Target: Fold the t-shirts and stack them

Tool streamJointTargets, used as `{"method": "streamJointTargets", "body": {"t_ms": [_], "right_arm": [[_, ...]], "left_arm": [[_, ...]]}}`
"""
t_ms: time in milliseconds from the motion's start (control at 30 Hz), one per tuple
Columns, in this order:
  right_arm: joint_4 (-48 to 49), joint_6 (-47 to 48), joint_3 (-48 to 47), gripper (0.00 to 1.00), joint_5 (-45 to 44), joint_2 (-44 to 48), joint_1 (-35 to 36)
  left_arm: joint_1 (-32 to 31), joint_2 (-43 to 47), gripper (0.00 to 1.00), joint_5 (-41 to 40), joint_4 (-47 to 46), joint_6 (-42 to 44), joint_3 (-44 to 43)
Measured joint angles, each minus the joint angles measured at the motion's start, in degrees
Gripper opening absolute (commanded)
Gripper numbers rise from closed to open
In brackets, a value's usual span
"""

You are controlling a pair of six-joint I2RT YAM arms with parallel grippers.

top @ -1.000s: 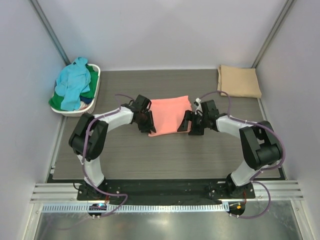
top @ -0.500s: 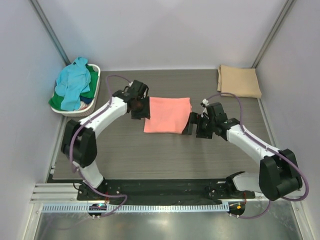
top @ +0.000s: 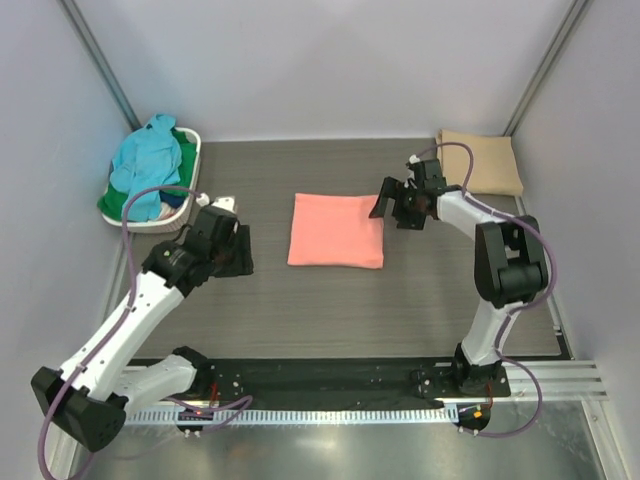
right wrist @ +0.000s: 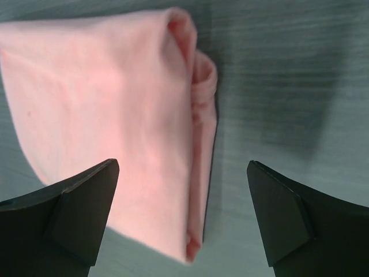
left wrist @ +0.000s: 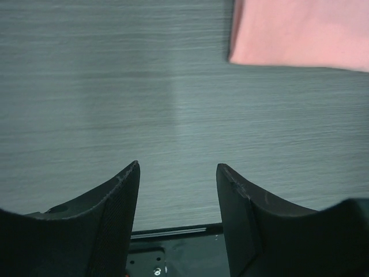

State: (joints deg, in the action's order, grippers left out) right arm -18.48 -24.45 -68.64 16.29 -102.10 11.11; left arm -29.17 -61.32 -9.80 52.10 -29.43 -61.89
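Both left gripper [left wrist: 177, 170] and right gripper [right wrist: 181, 167] gape empty; a shallow pinch on the salmon-pink shirt [top: 336, 230] may unfold it.

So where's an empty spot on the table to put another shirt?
The widest bare grey table lies in front of the folded salmon-pink t-shirt, toward the arm bases. Another strip runs behind it, between the white slotted basket and the folded tan t-shirt. It is tight between pink and tan, where the right gripper hangs.
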Motion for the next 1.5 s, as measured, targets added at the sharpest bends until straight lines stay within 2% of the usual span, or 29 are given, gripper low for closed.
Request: {"method": "streamJointTargets", "body": {"t_ms": [267,400,500,533,600,700,733,833,1000,1100,1267,1500], "right_arm": [[7.6,-0.9,-7.7,0.98,3.4,-12.9,-1.3],[12.5,-2.6,-8.2,0.88,6.3,-15.0,-1.1],[15.7,-4.0,-8.0,0.75,8.6,-16.2,-0.3],[17.0,-4.5,-7.4,0.66,9.2,-16.3,0.1],[19.5,-5.4,-5.1,0.56,10.3,-16.2,0.8],[21.6,-6.6,-2.0,0.32,11.5,-15.6,1.6],[21.7,-6.9,-1.6,0.18,12.2,-15.6,1.6],[20.9,-7.2,-1.4,0.01,13.2,-15.9,1.7],[14.3,-4.2,-4.7,0.01,14.1,-16.0,0.6],[5.2,1.2,-10.5,0.01,12.9,-15.9,-1.0],[-6.5,10.8,-21.4,0.01,6.9,-13.7,-6.3],[-14.8,20.1,-34.4,0.01,-2.1,-12.6,-13.5]], "left_arm": [[0.0,12.8,0.63,-7.3,1.8,-0.4,5.7],[0.0,14.4,0.64,-9.4,1.6,-0.5,6.1],[0.0,14.5,0.65,-10.4,1.5,-0.5,6.7],[0.0,14.6,0.65,-10.6,1.4,-0.5,6.9],[0.0,14.6,0.65,-10.8,1.4,-0.5,7.2],[0.0,14.8,0.65,-11.1,1.3,-0.5,7.3],[0.0,15.0,0.65,-11.2,1.4,-0.5,7.3],[0.0,15.7,0.64,-11.4,1.4,-0.6,7.3],[0.0,17.9,0.67,-11.8,1.7,-0.6,7.3],[0.0,19.6,0.67,-11.5,1.0,-0.5,7.8],[0.0,19.8,0.66,-11.0,0.9,-0.5,8.0],[0.0,19.3,0.66,-10.1,0.4,-0.3,8.6]]}}
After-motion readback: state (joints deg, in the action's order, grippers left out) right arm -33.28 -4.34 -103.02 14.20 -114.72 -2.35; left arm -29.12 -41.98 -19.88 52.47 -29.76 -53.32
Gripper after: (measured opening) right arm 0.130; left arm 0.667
